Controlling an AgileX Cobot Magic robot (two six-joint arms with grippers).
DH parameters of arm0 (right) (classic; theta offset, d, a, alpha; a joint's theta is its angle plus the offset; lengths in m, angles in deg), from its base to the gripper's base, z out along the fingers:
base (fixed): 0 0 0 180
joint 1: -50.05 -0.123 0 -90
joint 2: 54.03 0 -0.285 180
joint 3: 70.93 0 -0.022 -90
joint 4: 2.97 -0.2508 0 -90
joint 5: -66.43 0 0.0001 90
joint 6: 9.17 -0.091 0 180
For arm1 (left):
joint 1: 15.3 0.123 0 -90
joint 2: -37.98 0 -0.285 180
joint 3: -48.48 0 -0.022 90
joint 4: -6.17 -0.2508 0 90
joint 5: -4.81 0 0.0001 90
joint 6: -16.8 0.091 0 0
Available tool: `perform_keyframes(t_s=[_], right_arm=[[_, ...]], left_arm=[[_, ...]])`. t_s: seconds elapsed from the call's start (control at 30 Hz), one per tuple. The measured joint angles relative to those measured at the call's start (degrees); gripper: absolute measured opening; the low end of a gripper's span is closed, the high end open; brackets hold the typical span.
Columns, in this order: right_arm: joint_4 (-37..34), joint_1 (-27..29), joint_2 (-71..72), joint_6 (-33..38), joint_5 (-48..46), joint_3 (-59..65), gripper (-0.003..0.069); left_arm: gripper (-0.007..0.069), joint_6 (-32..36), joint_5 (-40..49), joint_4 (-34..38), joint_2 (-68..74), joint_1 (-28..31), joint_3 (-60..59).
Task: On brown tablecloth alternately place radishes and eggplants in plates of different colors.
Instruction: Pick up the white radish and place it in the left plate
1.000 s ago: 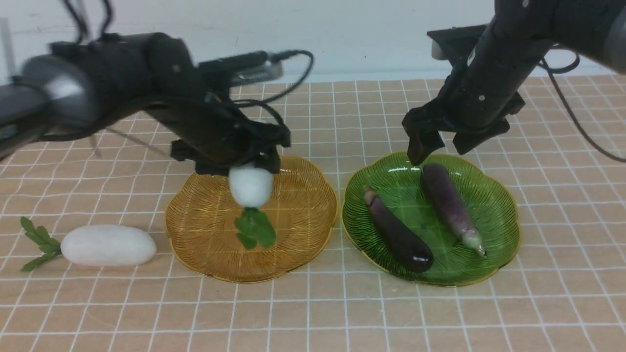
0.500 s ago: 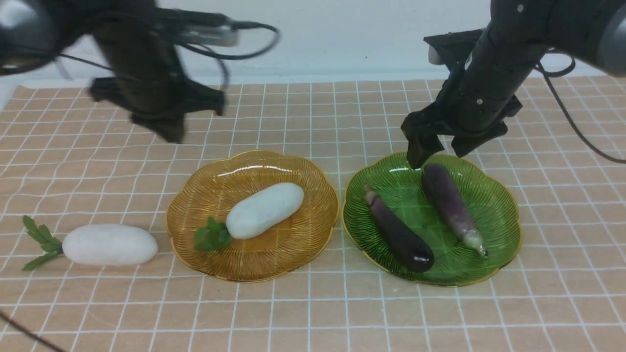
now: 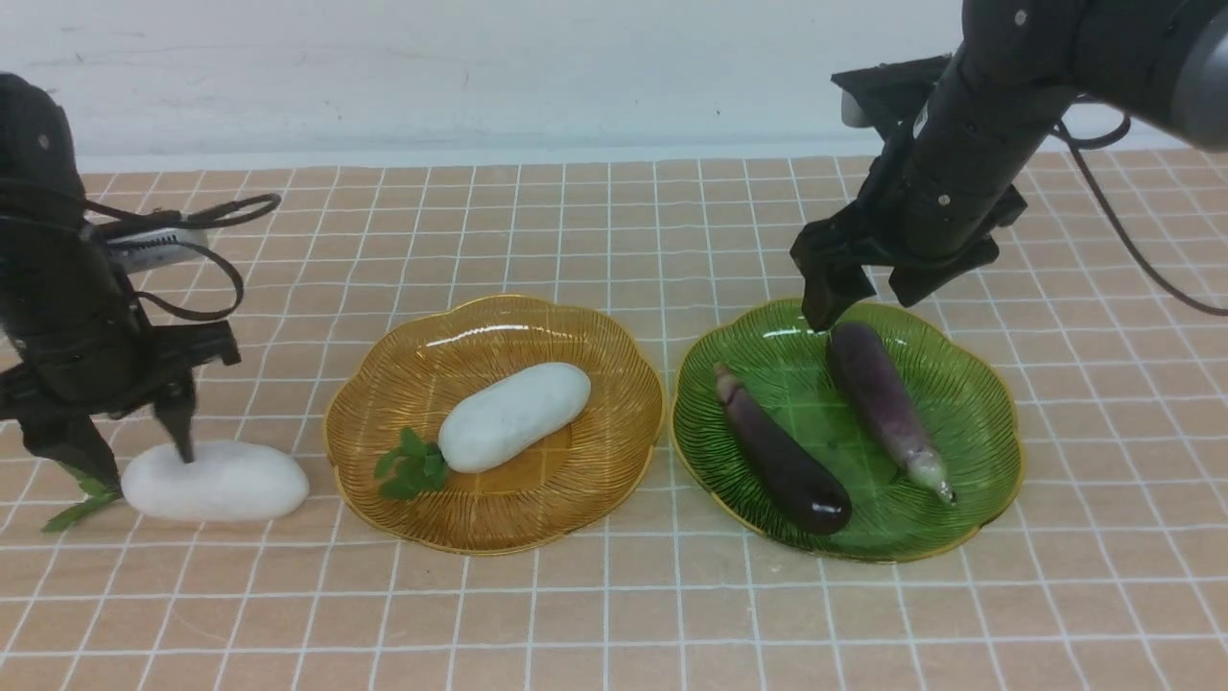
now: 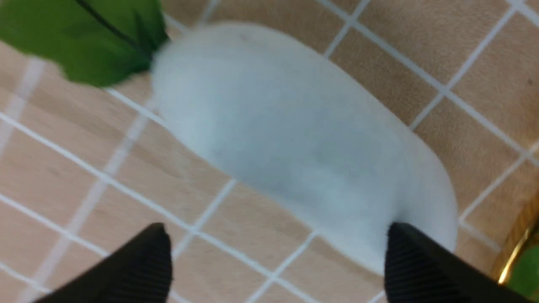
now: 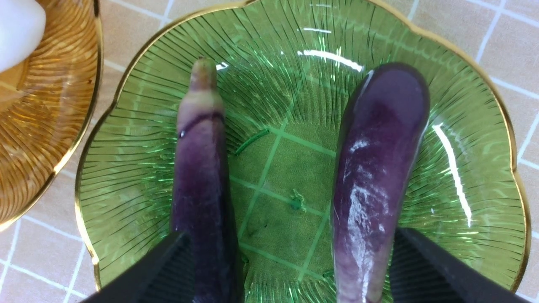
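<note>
On the brown tablecloth [image 3: 614,230], one radish [image 3: 515,415] lies in the amber plate [image 3: 576,480]. The other radish [image 3: 216,480] lies on the cloth to its left. My left gripper [image 3: 129,446] is open and down over that radish's leaf end, its fingers either side. In the left wrist view the radish [image 4: 294,139] lies mostly beyond the open fingertips [image 4: 417,269]. Two eggplants [image 3: 782,451] [image 3: 883,398] lie in the green plate [image 3: 969,413]. My right gripper [image 3: 863,302] is open and empty just above the plate's far edge. In the right wrist view both eggplants [image 5: 202,168] [image 5: 374,168] lie between its fingers.
The two plates stand side by side, almost touching, in the middle of the cloth. The amber plate's rim shows in the left wrist view [image 4: 513,252] and the right wrist view [image 5: 42,105]. A white wall runs along the far edge.
My left gripper let the radish go into the amber plate, rose, swung left and came down open over the radish on the cloth. The right arm has hardly moved.
</note>
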Motion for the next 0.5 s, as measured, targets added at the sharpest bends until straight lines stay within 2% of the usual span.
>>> perform_keyframes(t_s=[0.07,0.17,0.37,0.5], right_arm=[[0.0,0.0,0.0,0.0,0.0,0.0,0.0568],[0.0,0.0,0.0,0.0,0.0,0.0,0.0568],[0.0,0.0,0.0,0.0,0.0,0.0,0.0568],[-0.1,0.0,0.0,0.0,0.0,0.0,0.0568]], left_arm=[[0.0659,-3.2,-1.3,1.8,1.4,0.0,0.1],[0.0683,-7.1,-4.5,3.0,2.5,0.0,0.3],[0.0682,-9.5,-8.4,3.8,4.2,0.0,0.6],[0.0617,-9.5,-7.8,1.8,5.9,0.0,0.4]])
